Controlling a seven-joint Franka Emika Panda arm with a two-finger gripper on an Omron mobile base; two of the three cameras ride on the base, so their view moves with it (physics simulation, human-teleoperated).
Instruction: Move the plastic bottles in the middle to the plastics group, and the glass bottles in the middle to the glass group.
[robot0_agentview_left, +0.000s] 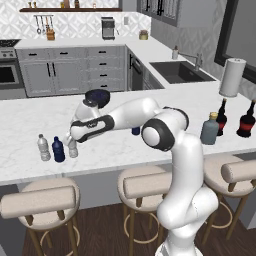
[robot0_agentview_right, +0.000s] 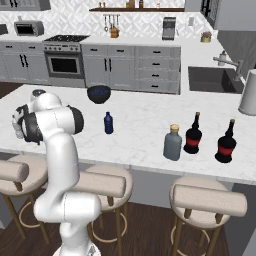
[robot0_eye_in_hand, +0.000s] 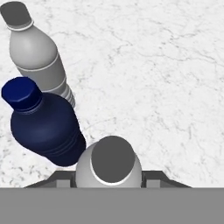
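Gripper (robot0_agentview_left: 75, 145) is seen low over the left part of the marble counter (robot0_agentview_left: 150, 100), reached out to the arm's left, with a clear-whitish bottle (robot0_agentview_left: 73, 149) standing upright under the hand. In the hand view that bottle's cap (robot0_eye_in_hand: 112, 159) sits right between the finger bases, so the fingers appear clamped on its body, though the contact itself is hidden by the bottle top. Just beside it stand the pair of small water bottles: a dark blue one (robot0_eye_in_hand: 43, 124), nearly touching the held bottle, and a clear-whitish one (robot0_eye_in_hand: 37, 54) just beyond. In the left base view the same pair is seen at the counter's front left, blue (robot0_agentview_left: 58, 150) and clear (robot0_agentview_left: 44, 148), side by side. A second small dark blue bottle (robot0_agentview_right: 108, 123) is left upright mid-counter, near a dark bowl (robot0_agentview_right: 99, 94). The big grey-blue bottle (robot0_agentview_right: 173, 143) with tan cap is placed upright just beside the two dark red-labelled bottles (robot0_agentview_right: 193, 135) (robot0_agentview_right: 226, 142) at the right end, with a paper-towel roll (robot0_agentview_left: 232, 76) behind them. Stools (robot0_agentview_left: 40, 200) are lined up under the counter edge.
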